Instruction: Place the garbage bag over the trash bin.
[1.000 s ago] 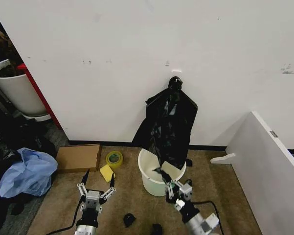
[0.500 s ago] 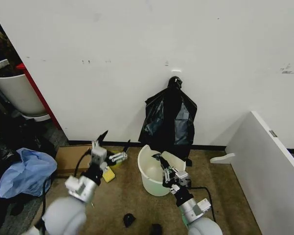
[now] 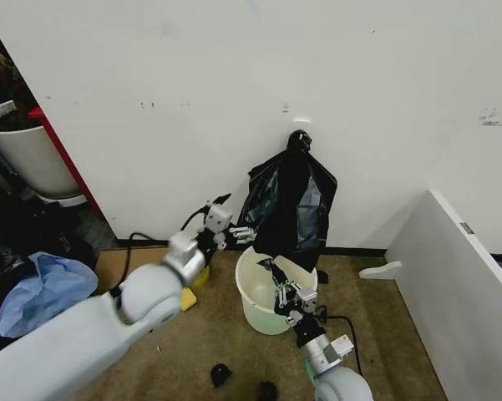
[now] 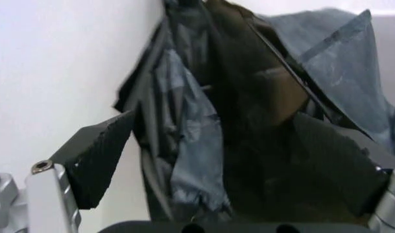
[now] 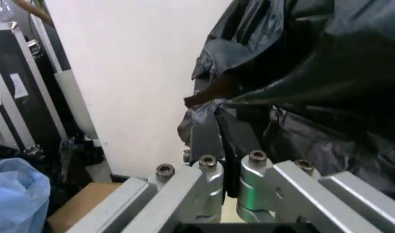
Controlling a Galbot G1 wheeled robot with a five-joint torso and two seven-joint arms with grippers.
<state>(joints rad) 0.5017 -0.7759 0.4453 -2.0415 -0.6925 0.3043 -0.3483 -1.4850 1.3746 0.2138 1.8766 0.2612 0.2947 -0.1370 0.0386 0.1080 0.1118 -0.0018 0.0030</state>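
Against the wall, left gripper [image 3: 230, 219] raised, fingers spread, at the left edge of the bag [image 3: 291, 209], nothing held. Bag hanging from the wall above the bin [image 3: 259, 307]. Over the bin's rim, right gripper [image 3: 277, 280] pinched shut on the bag's lower edge.

Brown carpet floor [image 3: 376, 334] runs up to the far wall. The trash bin [image 3: 263, 311] sits on it near the middle. To its left there's a flat cardboard piece [image 3: 109, 266], with a light blue bag [image 3: 43, 292] further left. Two small dark bits [image 3: 221, 374] lie on the near side.
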